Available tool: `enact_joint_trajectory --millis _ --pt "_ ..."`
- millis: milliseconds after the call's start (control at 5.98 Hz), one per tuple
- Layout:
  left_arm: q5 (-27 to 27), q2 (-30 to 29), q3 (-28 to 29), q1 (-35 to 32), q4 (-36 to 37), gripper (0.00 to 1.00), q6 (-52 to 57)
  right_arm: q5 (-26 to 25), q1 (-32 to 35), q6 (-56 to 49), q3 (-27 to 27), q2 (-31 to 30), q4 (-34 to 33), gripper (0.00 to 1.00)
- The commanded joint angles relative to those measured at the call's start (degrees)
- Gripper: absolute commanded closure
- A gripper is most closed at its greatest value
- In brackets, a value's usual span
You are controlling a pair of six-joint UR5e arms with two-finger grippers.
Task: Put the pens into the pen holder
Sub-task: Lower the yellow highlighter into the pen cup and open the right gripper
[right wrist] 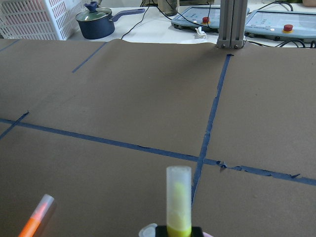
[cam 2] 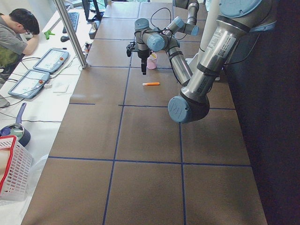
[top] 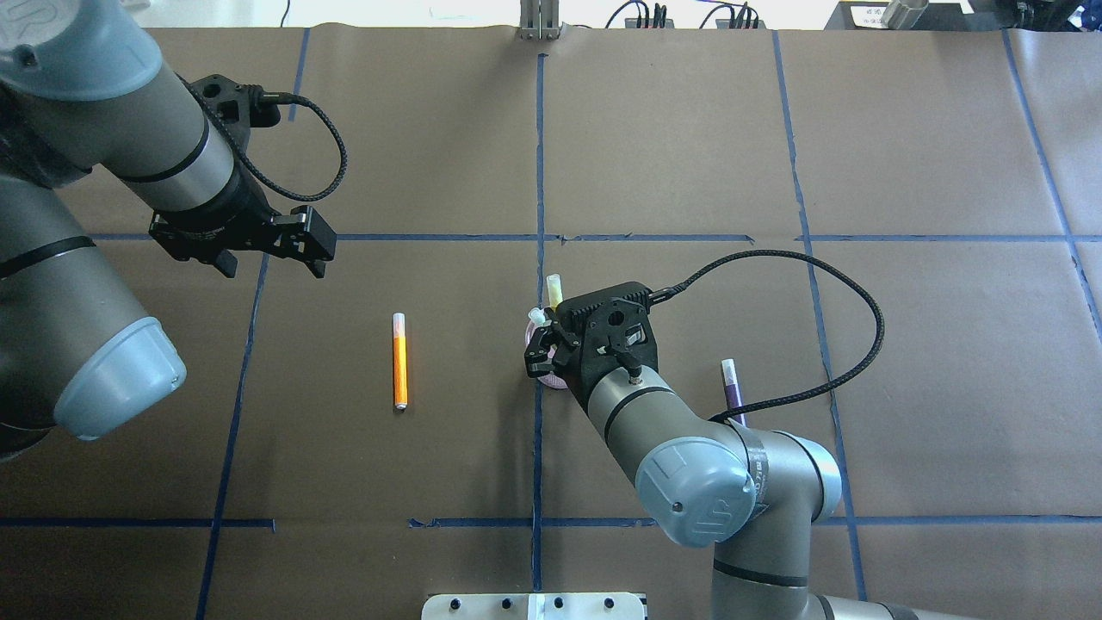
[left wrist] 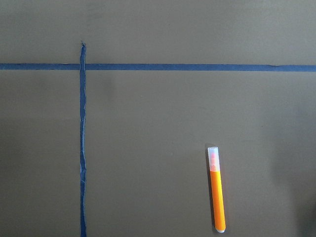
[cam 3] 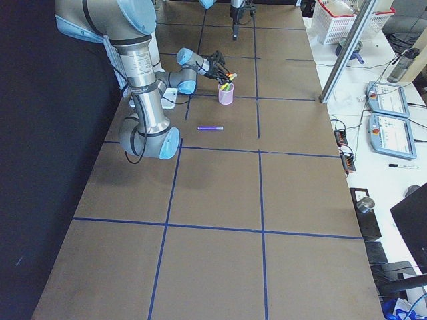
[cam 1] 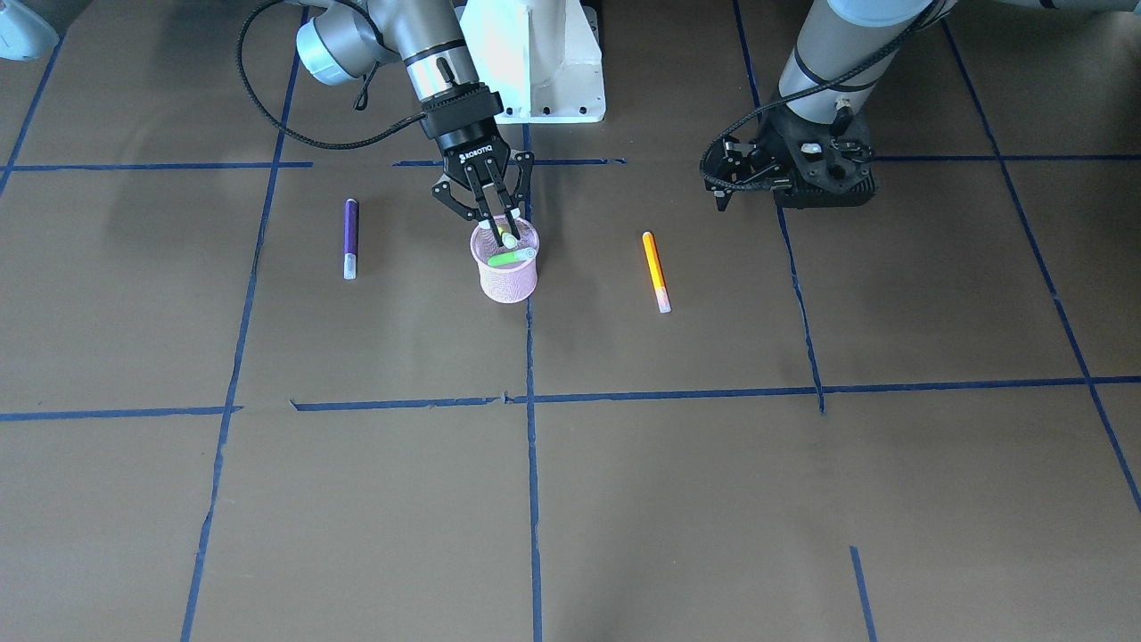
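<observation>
The pink mesh pen holder (cam 1: 508, 281) stands near the table's middle; only a sliver of it (top: 551, 383) shows overhead. My right gripper (cam 1: 506, 234) hangs over its mouth, shut on a yellow pen (right wrist: 178, 197) that stands upright with its cap up. A green pen (cam 1: 510, 259) lies slanted inside the holder. The orange pen (cam 1: 656, 272) lies flat on my left side and also shows in the left wrist view (left wrist: 216, 192). The purple pen (cam 1: 350, 236) lies flat on my right side. My left gripper (cam 1: 740, 174) hovers open and empty, beyond the orange pen.
Blue tape lines (cam 1: 531, 499) divide the brown table into squares. The white robot base (cam 1: 535, 53) is at the table's edge. A side bench holds teach pendants (cam 2: 35, 79), a pot and baskets, with a seated person (cam 2: 14, 33) beside it.
</observation>
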Motion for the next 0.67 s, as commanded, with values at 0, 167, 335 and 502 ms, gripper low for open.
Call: enact_joint_trajectory --millis 0,167,335,502 --pt "0.00 0.00 -0.18 0.00 0.00 0.00 -0.11 -0.58 -0.13 5.69 0.12 0.37 -0.06 0.01" --pt "0.00 0.00 -0.18 0.00 0.00 0.00 -0.11 -0.41 0.39 5.63 0.30 0.63 -0.40 0.00" --pt "0.00 0.00 -0.09 0.00 -0.09 0.00 -0.11 0.55 1.88 5.45 0.30 0.98 -0.76 0.00" --pt "0.00 -0.09 0.34 0.09 -0.35 0.00 -0.28 6.82 4.94 5.54 0.30 0.98 -1.80 0.00"
